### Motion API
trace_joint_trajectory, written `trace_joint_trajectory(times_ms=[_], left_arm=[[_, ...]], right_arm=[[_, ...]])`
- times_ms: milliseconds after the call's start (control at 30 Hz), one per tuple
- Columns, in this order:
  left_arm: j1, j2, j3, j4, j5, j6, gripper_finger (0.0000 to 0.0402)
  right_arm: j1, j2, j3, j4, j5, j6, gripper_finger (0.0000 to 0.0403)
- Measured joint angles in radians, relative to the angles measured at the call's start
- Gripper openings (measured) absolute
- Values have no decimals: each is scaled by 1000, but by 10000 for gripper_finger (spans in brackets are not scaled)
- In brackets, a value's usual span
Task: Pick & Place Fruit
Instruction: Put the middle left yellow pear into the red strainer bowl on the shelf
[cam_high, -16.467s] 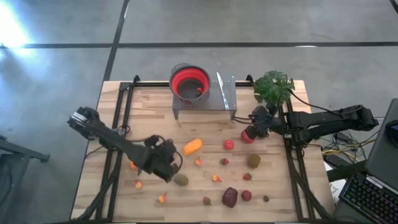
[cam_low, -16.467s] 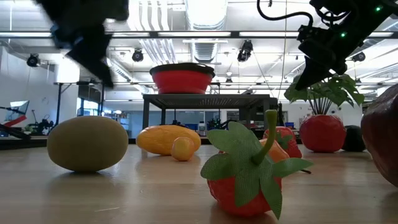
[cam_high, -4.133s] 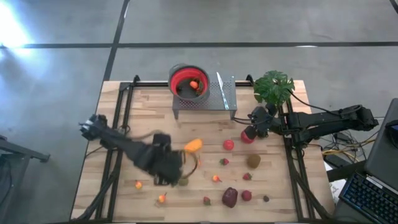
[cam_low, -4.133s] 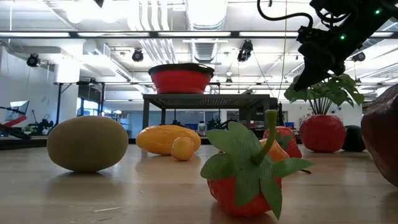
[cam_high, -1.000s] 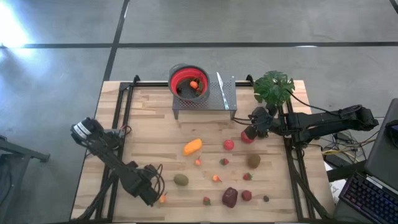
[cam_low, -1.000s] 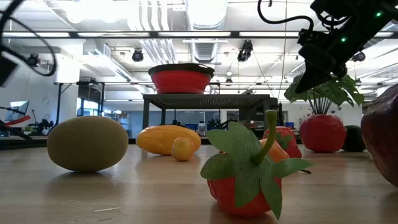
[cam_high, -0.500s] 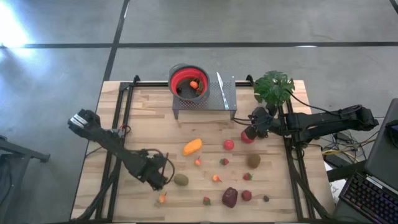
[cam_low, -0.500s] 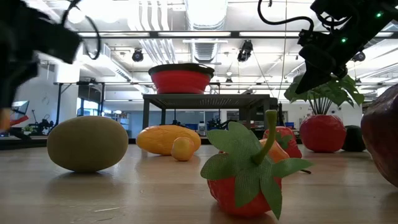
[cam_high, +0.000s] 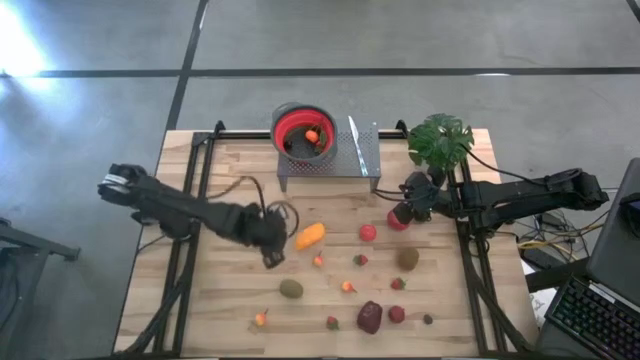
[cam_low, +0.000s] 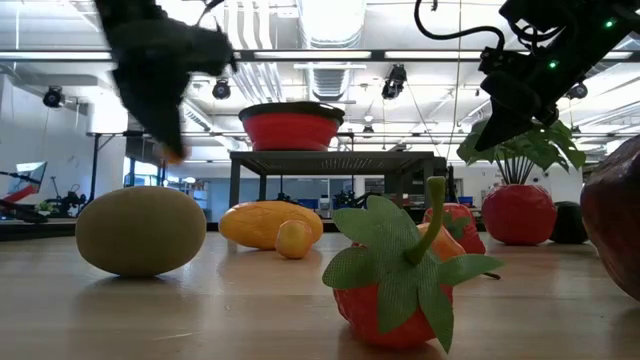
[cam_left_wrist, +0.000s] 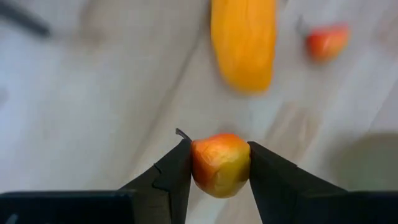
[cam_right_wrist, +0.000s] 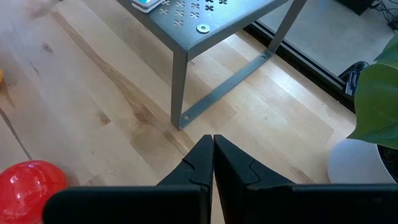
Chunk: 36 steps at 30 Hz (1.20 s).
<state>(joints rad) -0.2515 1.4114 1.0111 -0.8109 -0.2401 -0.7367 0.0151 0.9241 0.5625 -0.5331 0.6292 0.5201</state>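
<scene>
1. The left tool (cam_left_wrist: 219, 163) is clenched on a small round red-and-yellow toy fruit (cam_left_wrist: 220, 164), held above the wooden tabletop (cam_high: 230, 180) near its middle, toward the left edge.
2. Just beside that tool lies an elongated orange toy fruit (cam_high: 310, 236); a small red-orange berry (cam_high: 318, 260) sits near it.
3. The right tool (cam_right_wrist: 212, 163) is clenched on nothing, hovering near the right edge beside a leafy green potted plant (cam_high: 440, 139).
4. A red-lined round metal bowl (cam_high: 303, 132) on a perforated grey metal stand (cam_high: 362, 152) at the far edge holds a small orange fruit (cam_high: 313, 136) and at least one strawberry.
5. Other toy fruits lie scattered toward the near edge, among them a brown-green kiwi (cam_high: 291, 289) and a dark maroon fruit (cam_high: 370, 317).
</scene>
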Motion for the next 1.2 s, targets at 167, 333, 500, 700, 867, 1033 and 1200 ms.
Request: trace_joint_trajectory(times_ms=[167,333,500,700,867,1033,1200], left_arm=[[118,-78,4,162,1,163,144],[217,-138,41,345,1,346,145],[292,-152,92,563,1,605,145],[382,-127,191,669,-12,797,145],[483,-83,273,668,-21,814,145],[579,-14,321,651,-21,814,145],[652,60,357,641,-21,808,145]], right_arm=[[0,0,0,1,0,0,8],[0,0,0,1,0,0,8],[0,0,0,1,0,0,8],[0,0,0,0,0,-4,8],[0,0,0,0,0,-8,8],[0,0,0,1,1,-8,8],[0,0,0,1,1,-8,8]])
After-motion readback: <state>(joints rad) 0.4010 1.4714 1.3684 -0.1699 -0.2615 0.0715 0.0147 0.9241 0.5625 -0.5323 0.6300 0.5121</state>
